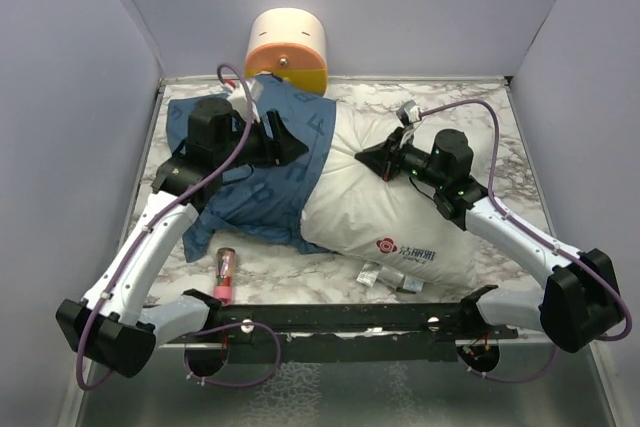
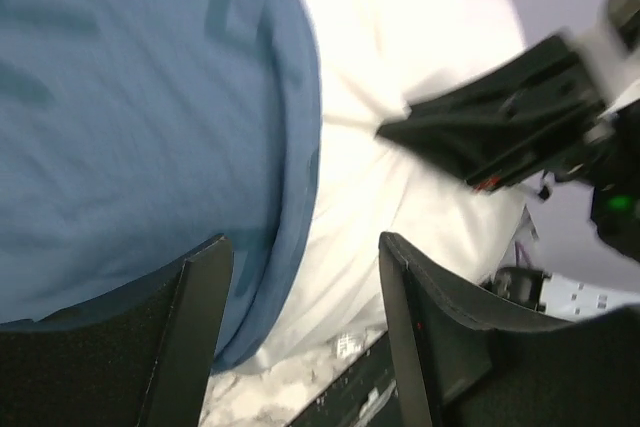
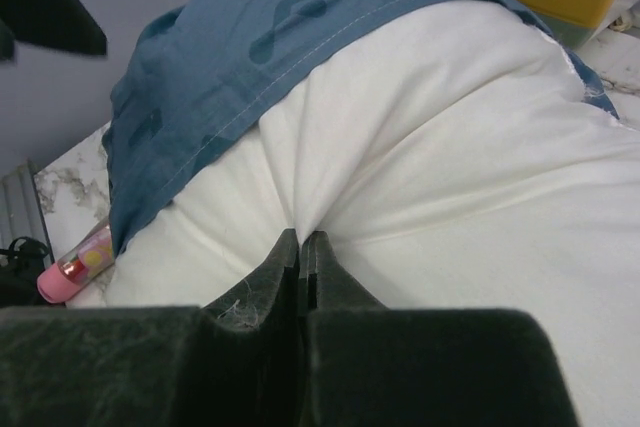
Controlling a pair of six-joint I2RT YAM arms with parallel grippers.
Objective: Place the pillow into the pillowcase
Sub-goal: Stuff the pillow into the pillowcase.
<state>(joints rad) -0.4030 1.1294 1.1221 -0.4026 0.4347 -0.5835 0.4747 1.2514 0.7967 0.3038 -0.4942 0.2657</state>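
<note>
The white pillow (image 1: 390, 202) lies across the marble table, its left end inside the blue pillowcase (image 1: 255, 182). My left gripper (image 1: 288, 145) hovers over the pillowcase's open hem. In the left wrist view this gripper (image 2: 305, 282) is open, with the blue pillowcase (image 2: 130, 117) edge and the white pillow (image 2: 375, 127) below the gap and nothing held. My right gripper (image 1: 368, 159) is shut on a pinch of fabric on top of the pillow. In the right wrist view its tips (image 3: 302, 240) gather the pillow (image 3: 450, 147) into folds, just right of the pillowcase (image 3: 300, 17) hem.
A cream-and-orange cylinder (image 1: 287, 47) stands at the back wall, touching the pillowcase. A pink bottle (image 1: 225, 275) lies near the front left. Small tags (image 1: 385, 277) stick out by the pillow's front end. A black rail (image 1: 350, 319) runs along the near edge. Walls close both sides.
</note>
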